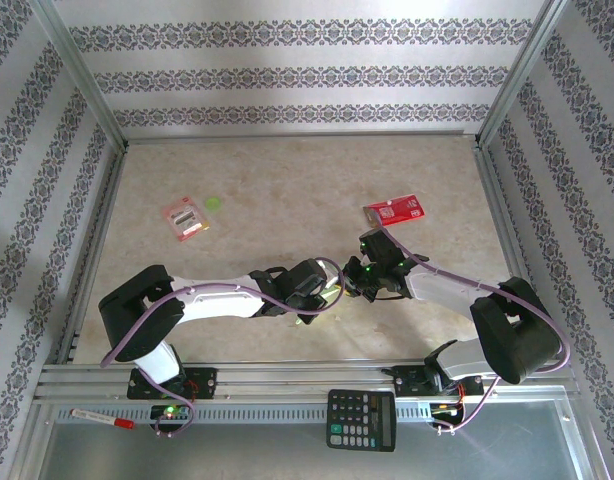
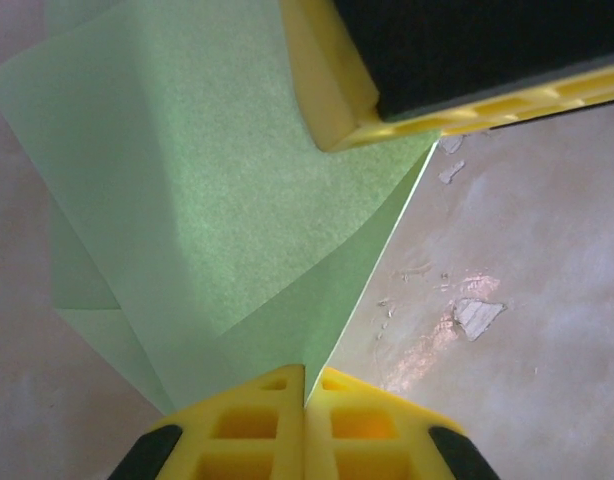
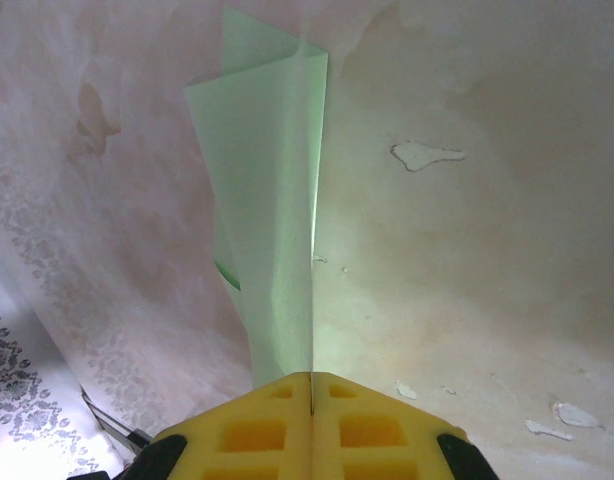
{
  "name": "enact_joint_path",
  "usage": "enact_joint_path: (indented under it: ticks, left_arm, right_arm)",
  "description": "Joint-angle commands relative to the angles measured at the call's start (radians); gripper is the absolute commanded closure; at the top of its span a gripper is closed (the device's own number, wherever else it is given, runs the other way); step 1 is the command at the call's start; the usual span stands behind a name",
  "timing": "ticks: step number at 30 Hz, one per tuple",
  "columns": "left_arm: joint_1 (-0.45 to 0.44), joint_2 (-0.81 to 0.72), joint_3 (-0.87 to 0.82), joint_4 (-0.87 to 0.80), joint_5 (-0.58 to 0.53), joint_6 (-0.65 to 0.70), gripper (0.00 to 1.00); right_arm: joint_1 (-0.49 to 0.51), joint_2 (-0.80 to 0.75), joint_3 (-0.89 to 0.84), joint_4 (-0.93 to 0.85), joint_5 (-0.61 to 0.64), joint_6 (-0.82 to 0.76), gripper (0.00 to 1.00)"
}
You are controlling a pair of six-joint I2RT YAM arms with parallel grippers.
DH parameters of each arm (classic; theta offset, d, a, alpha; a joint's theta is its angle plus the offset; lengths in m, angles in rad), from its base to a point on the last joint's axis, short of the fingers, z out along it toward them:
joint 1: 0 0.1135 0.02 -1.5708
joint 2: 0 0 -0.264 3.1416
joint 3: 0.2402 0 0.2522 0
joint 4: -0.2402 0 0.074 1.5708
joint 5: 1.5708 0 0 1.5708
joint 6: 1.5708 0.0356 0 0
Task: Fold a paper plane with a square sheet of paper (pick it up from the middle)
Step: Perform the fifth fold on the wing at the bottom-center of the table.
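Note:
The square sheet of paper is light green and folded into a narrower creased shape with overlapping layers. It hangs above the table between the two arms, a sliver of it showing from above. My left gripper is shut on one creased edge. The right gripper's yellow fingers hold the opposite end in the left wrist view. In the right wrist view my right gripper is shut on the folded edge, and the paper stretches away from it as a tall narrow strip. Seen from above, the left gripper and right gripper nearly meet.
A red-and-white packet and a small green disc lie at the back left. Another red packet lies just behind the right gripper. A calculator and a red-capped pen rest on the front rail.

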Motion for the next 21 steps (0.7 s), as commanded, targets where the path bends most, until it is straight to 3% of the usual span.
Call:
enact_joint_path:
  ticks: [1,12,16,21]
  left_arm:
    - [-0.020,-0.024,0.031,0.026,0.040,0.013,0.99]
    - [-0.013,-0.074,-0.071,0.173,0.075,-0.073,1.00]
    - [-0.010,-0.079,-0.102,0.221,0.086,-0.093,1.00]
    - [-0.010,-0.056,-0.109,0.229,0.095,-0.092,1.00]
  right_arm:
    - [0.013,0.013,-0.007,0.028,0.003,0.008,1.00]
    - [-0.077,-0.067,0.017,-0.059,-0.017,-0.069,0.75]
    - [-0.111,-0.060,0.012,-0.068,-0.036,-0.094,0.74]
    - [-0.132,-0.015,0.027,-0.068,-0.045,-0.118,0.81]
